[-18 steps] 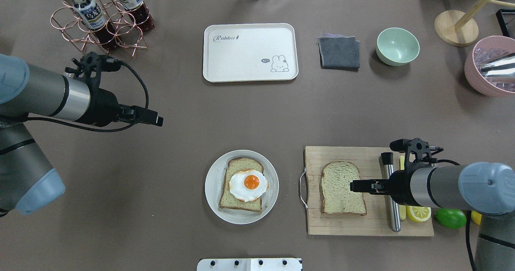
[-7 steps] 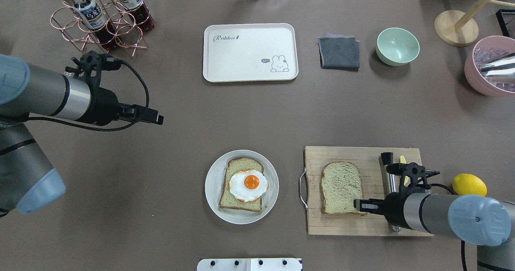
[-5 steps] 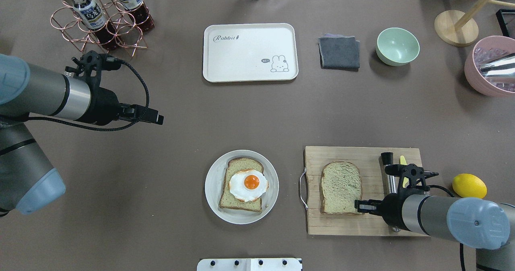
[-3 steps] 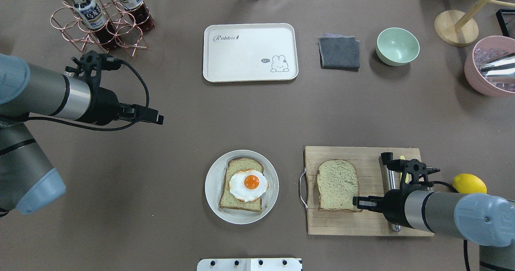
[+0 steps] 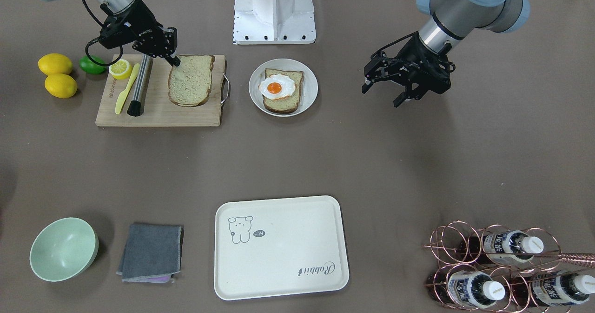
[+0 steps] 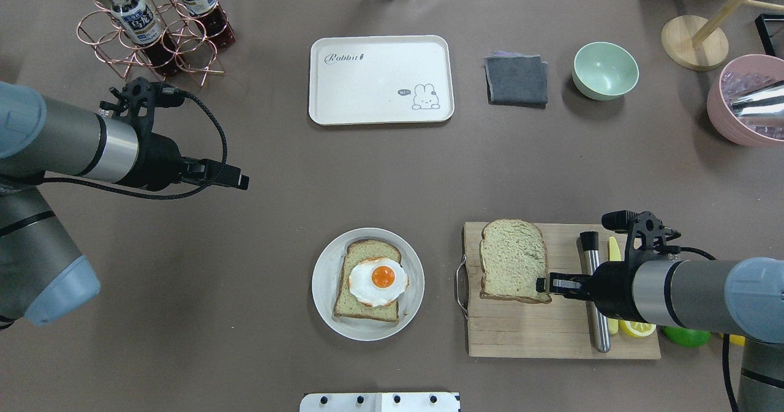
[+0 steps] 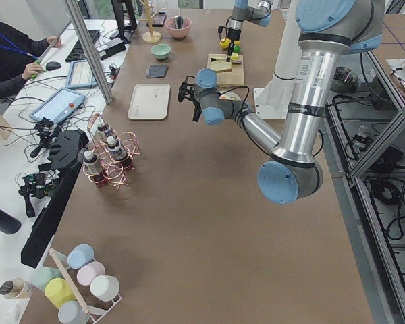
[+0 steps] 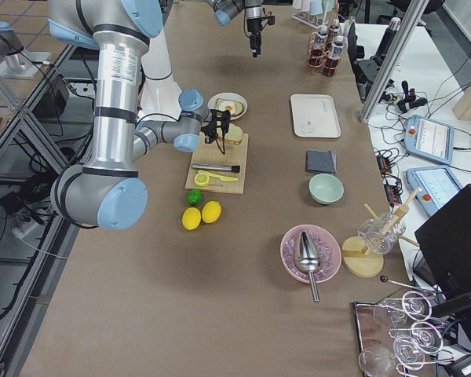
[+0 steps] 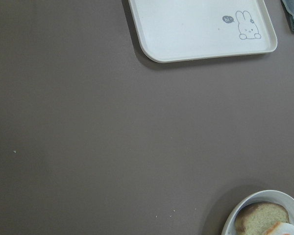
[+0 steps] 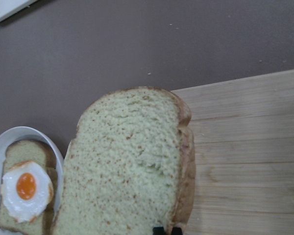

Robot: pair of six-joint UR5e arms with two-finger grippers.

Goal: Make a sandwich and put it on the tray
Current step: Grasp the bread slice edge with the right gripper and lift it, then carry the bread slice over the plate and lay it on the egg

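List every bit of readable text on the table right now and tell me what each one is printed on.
"Rabbit": script in one corner of the tray.
"hi~": appears in the small dark speech bubble beside the animal drawing on the same tray.
Labels on the bottles: printed characters, too small to read.
Print along one end of the cutting board: too blurred to read.
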